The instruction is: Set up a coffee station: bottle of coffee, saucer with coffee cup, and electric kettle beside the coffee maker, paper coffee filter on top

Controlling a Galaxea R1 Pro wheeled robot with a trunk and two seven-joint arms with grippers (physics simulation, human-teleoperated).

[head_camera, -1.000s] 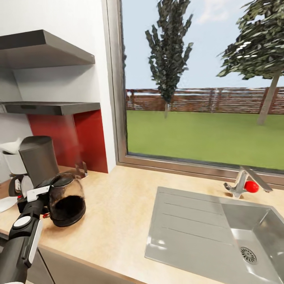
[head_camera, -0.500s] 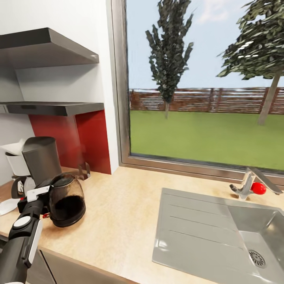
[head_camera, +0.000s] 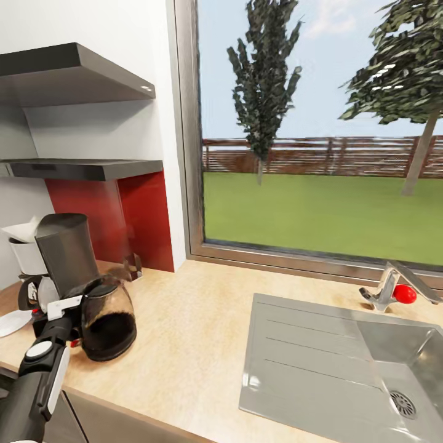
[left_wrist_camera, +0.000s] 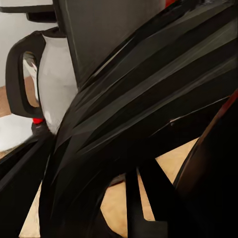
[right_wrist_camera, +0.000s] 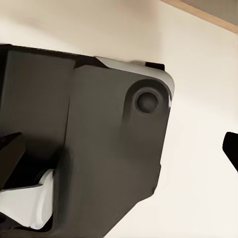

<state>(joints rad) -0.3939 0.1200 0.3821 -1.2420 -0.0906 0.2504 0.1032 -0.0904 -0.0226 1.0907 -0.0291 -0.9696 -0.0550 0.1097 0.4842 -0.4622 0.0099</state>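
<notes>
The left gripper point(head_camera: 61, 314) sits at the lower left of the head view, holding the kettle point(head_camera: 109, 320) by its handle; the left wrist view is crowded by dark, blurred shapes. The kettle is held upright just above the countertop point(head_camera: 184, 344), close to its front edge. Just behind it, toward the frame's left, rises the coffee maker point(head_camera: 61, 255), with its carafe point(left_wrist_camera: 52, 82) and black handle also visible in the left wrist view. A white paper filter point(head_camera: 23, 229) sits on a white holder at the far left. A flat white saucer point(head_camera: 12, 322) lies at the left edge of the frame, near the coffee maker's base. To the right of the kettle a wide bare stretch of light wood runs to the sink point(head_camera: 344, 363), which fills the lower right. Two grey shelves point(head_camera: 80, 167) hang above the coffee maker at upper left. The right wrist view shows dark robot housing against a pale surface; the right gripper's state cannot be told.
</notes>
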